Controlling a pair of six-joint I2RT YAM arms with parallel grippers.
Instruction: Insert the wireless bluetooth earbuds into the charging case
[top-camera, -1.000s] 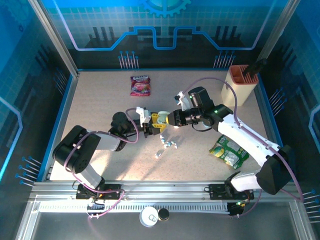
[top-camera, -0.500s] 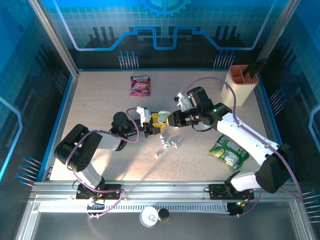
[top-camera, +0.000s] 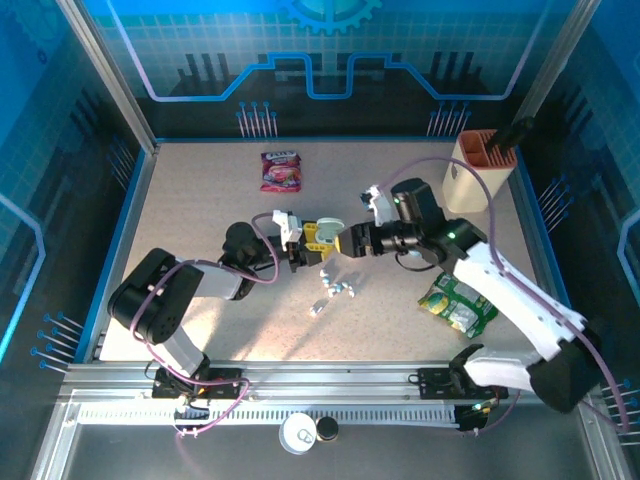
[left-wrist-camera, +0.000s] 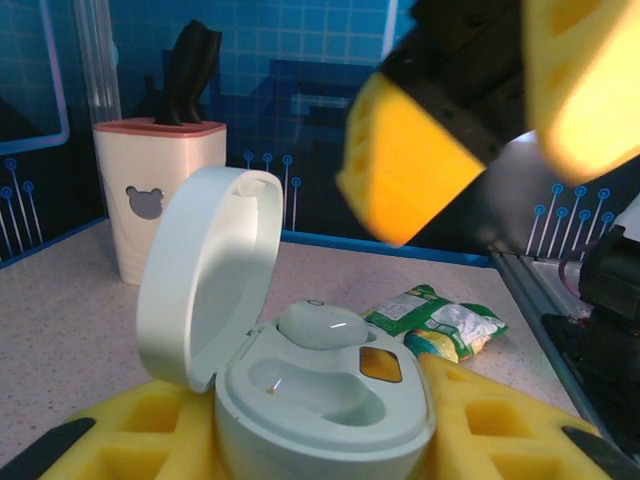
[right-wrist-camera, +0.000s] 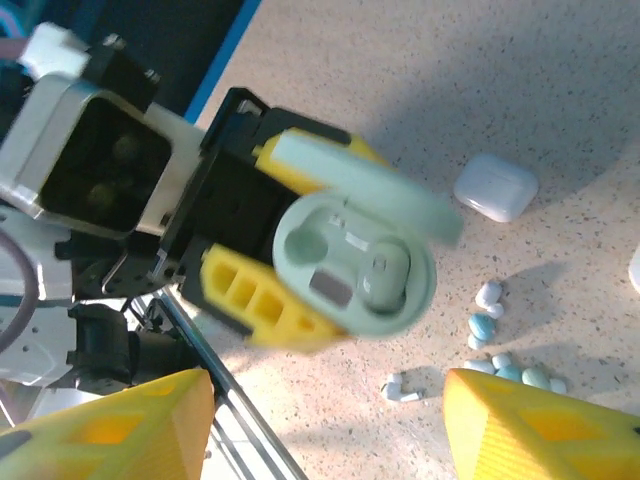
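Starting at the left, the black left arm (top-camera: 190, 290) is seen stretched low over the table. A glossy pink packet (top-camera: 281, 170) is laid flat toward the far side. The left gripper (top-camera: 308, 246) is clamped on the base of the charging case (left-wrist-camera: 330, 410), which is pinched between two yellow foam pads (left-wrist-camera: 500, 425). The case is smooth, pebble-shaped, pale mint plastic, and its hinged lid (left-wrist-camera: 205, 275) is stood open. One rounded seated earbud (left-wrist-camera: 318, 325) is lodged in the far well; the near well is seen as a glossy hollow. Just right of the case, the right gripper (right-wrist-camera: 325, 400) is spread wide with nothing between its yellow ribbed fingers (right-wrist-camera: 120, 425). In the left wrist view these fingers are blurred and cut off at the top edge. On the table near the case the loose earbuds (right-wrist-camera: 484, 312) are scattered, tiny white and pale-blue stemmed pieces. A count cannot be made from above. A closed white case (right-wrist-camera: 497, 186), rounded and matte, is laid near them. Further right a crinkled green snack packet (top-camera: 458, 303) is placed. At the far right corner a cream holder (top-camera: 478, 170) with a peach rim is stood, with dark tools in it. The table (top-camera: 200, 200) is speckled beige and edged in blue. It is walled by blue panels printed with circuit lines. An aluminium rail (top-camera: 330, 385) is run along the near edge.
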